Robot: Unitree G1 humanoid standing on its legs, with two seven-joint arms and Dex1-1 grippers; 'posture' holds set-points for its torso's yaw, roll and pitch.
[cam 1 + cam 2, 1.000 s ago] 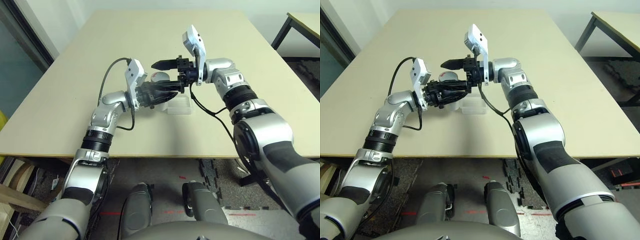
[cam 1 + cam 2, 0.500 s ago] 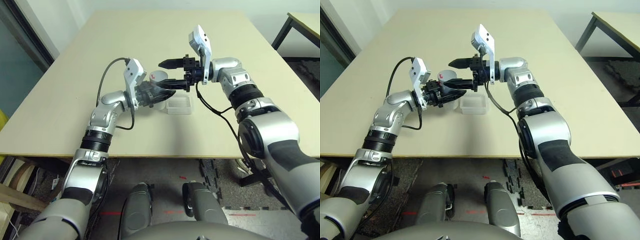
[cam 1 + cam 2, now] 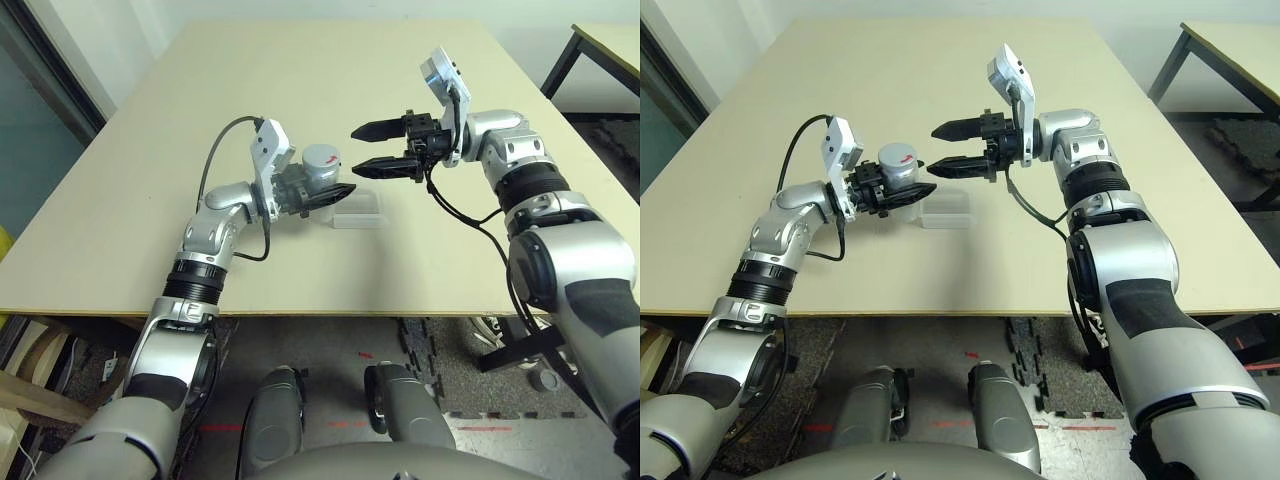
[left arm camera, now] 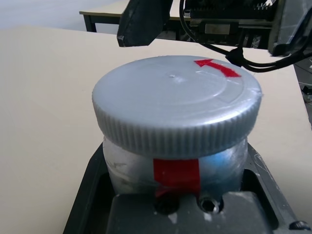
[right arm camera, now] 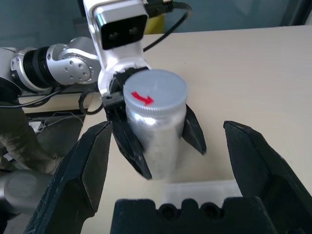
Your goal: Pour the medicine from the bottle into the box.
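My left gripper (image 3: 328,186) is shut on the bottle (image 3: 318,176), a silvery cylinder held upright just above the table. Its round grey cap (image 4: 175,100) with a red arrow is on. The bottle's body carries a red mark (image 4: 176,173). The medicine is hidden. The box (image 3: 357,211), a clear square tray, lies on the table right beside the bottle, below and to its right. My right gripper (image 3: 358,150) hangs open in the air to the right of the cap, apart from it, its black fingers (image 5: 85,168) pointing at the bottle (image 5: 156,131).
The beige table (image 3: 180,110) stretches wide to the left and behind the arms. Black cables hang from both wrists. A second table with dark legs (image 3: 600,45) stands at the far right, beyond the floor gap.
My right gripper, which stood open around the cap, has drawn back to the right and is now apart from it. The left gripper has kept the bottle.
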